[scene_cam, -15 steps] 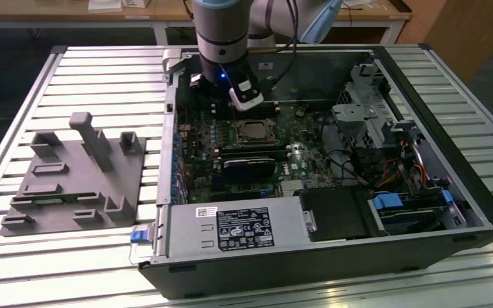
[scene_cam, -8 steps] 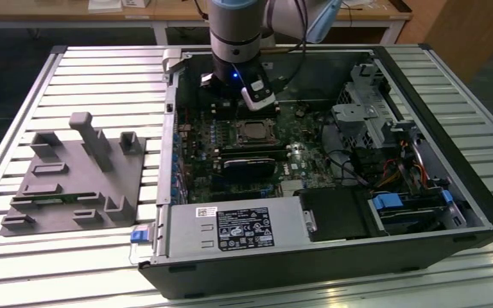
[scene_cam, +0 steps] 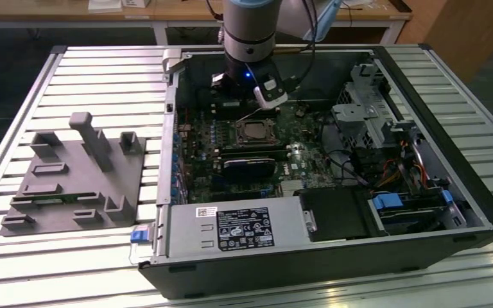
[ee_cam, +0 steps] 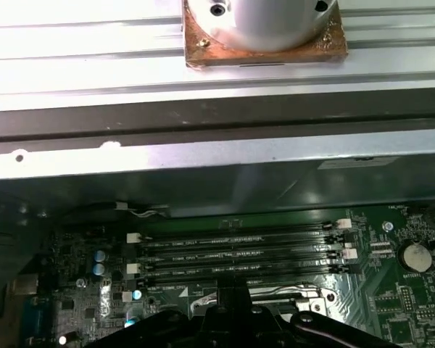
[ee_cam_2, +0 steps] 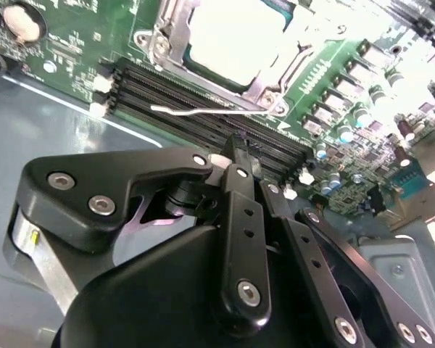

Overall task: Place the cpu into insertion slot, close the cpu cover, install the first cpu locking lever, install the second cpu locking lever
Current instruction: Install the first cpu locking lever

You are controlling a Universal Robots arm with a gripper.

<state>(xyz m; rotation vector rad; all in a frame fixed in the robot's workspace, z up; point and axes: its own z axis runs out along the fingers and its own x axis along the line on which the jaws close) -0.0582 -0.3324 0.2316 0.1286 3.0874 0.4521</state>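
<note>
Pincer: the black pincer (ee_cam_2: 233,145) hung low over the green board (ee_cam_2: 72,51), at the edge of the memory slots (ee_cam_2: 203,98); its tips looked pressed together, with nothing clamped between them.
Chip: the chip (ee_cam_2: 235,36) sat inside the socket (scene_cam: 255,132), flat, its pale face washed bright by the light.
Cover: the thin metal cover (ee_cam_2: 264,87) seemed to lie down around the chip as a silvery frame, with the chip's face showing through the cut-out.
Lever: a thin, pale wire lever (ee_cam_2: 203,112) lay along the socket's near side, just above the memory slots.
Key relation: in the second wrist view the lever lay just ahead of the pincer's tip, between the tip and the socket; its long axis ran along the memory slots, crosswise to the pincer's reach, and the chip lay beyond it.
Arm: in the exterior view the arm (scene_cam: 248,32) came down into the far end of the open computer case (scene_cam: 315,250), just behind the socket.
Surroundings: the case rested on a slatted metal desk (scene_cam: 101,70); a grey jig (scene_cam: 75,176) stood well apart, towards the exterior view's left.
</note>
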